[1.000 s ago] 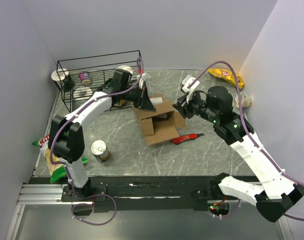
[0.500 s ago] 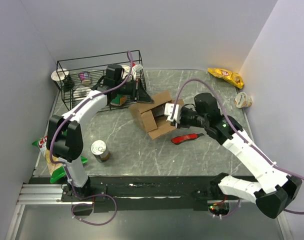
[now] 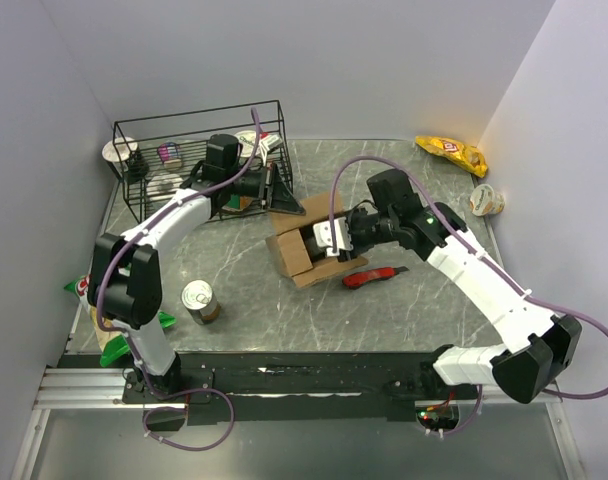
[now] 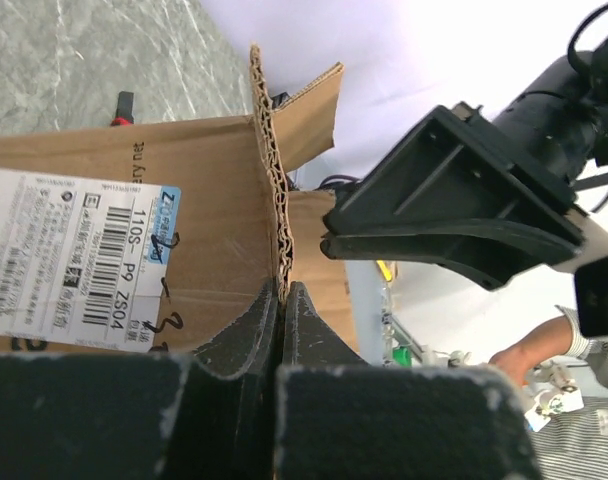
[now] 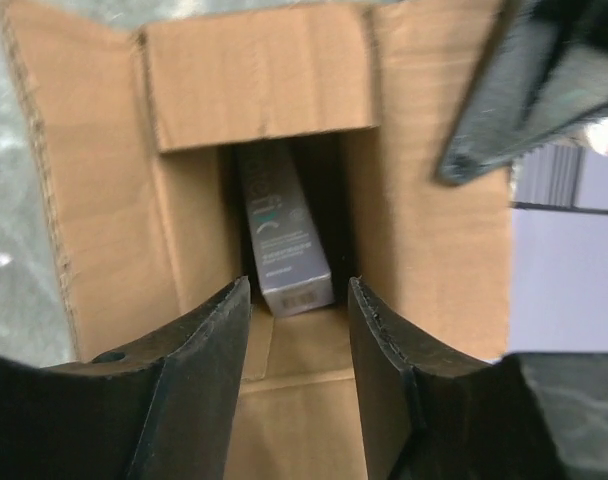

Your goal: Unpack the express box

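Observation:
The express box [image 3: 296, 252], a brown carton, stands tilted mid-table with its flaps spread. My left gripper [image 3: 281, 196] is shut on the edge of the upper flap [image 4: 280, 215], beside the white address label [image 4: 74, 262]. My right gripper [image 3: 329, 240] points into the box mouth. Its jaws stand open with nothing between them [image 5: 299, 300]. Just beyond the fingertips, a small grey product carton [image 5: 282, 240] lies inside the box [image 5: 94, 180].
A black wire basket [image 3: 144, 135] holding several items stands at the back left. A tin can [image 3: 199, 300] sits front left and a red utility knife [image 3: 374, 275] lies right of the box. A yellow snack bag [image 3: 451, 152] and a cup [image 3: 487, 200] are at the right wall.
My right arm swung down and left from the back right to the box mouth, and its jaws have widened. The box shifted slightly with the left gripper still pinching its flap.

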